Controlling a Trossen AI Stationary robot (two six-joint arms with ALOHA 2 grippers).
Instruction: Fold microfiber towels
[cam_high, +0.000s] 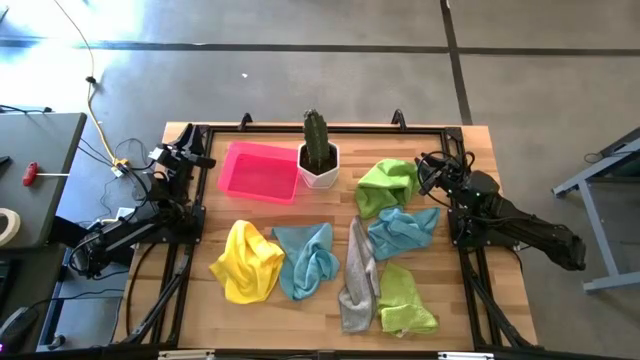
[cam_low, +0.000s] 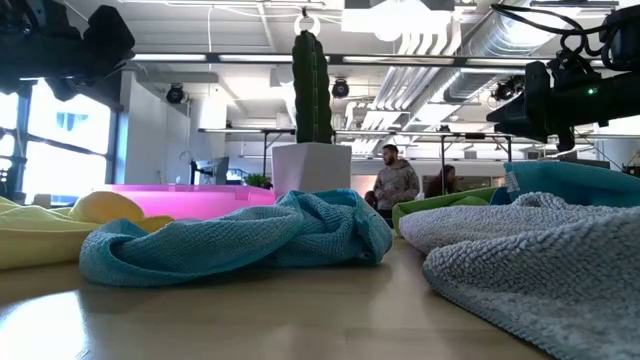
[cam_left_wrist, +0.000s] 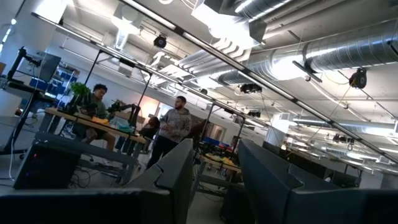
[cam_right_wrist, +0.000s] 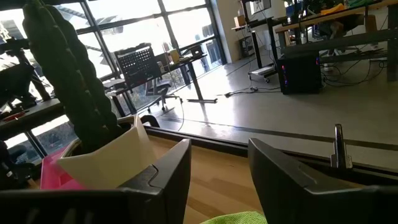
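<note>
- Currently six towels (cam_high: 330, 262) lie crumpled mid-worktop (cam_high: 470, 140), near the front edge.
- Left tool (cam_left_wrist: 211, 186) and right tool (cam_right_wrist: 217, 180): both released, empty, at opposite side edges.

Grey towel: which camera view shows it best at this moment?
The high view: the whole grey towel shows from above, a crumpled strip between the light blue towel and the lime green towel. The low view catches only its near edge, close up at right. Neither wrist view shows it.

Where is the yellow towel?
In the high view the yellow towel lies crumpled on the table's left side, near the front edge, right beside a blue towel and below the pink tray.
</note>
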